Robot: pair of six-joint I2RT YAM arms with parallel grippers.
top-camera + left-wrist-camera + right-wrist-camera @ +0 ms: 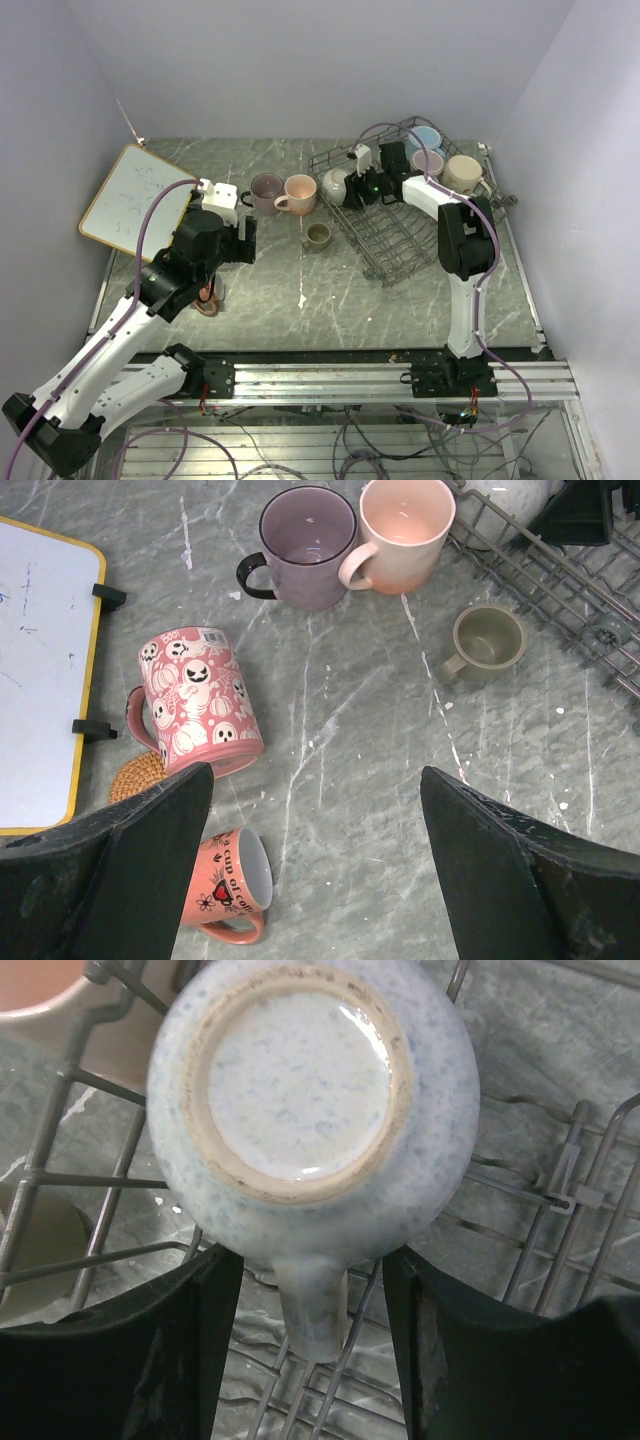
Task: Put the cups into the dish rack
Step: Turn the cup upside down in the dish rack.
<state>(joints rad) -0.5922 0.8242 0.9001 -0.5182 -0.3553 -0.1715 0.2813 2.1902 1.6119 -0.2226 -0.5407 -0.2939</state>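
When one looks from above, the dish rack (390,245) stands at the far right of the table (300,290) and carries four cups. A light blue cup (426,137), a mauve-lined cup (428,160) and a cream cup (463,172) sit at its far right end. A speckled cup (334,183) sits at its left end, where the right gripper (350,188) is. Just left of the rack stand a mauve mug (266,190) and a peach mug (300,193), and nearer is a small olive mug (318,235).

From the left wrist, the left gripper (320,860) hangs with its jaws wide apart and holds nothing. Under it a pink printed mug (195,700) lies on its side, touching a cork coaster (140,775). A lettered pink mug (235,880) lies nearer.

From the right wrist, the speckled cup rests upside down on the rack wires, with its handle between the fingers (200,1350). A gap shows on each side of the handle, so this gripper is partly open and grips nothing.

I judge the task to be near the half: four cups are loaded and five remain on the table.
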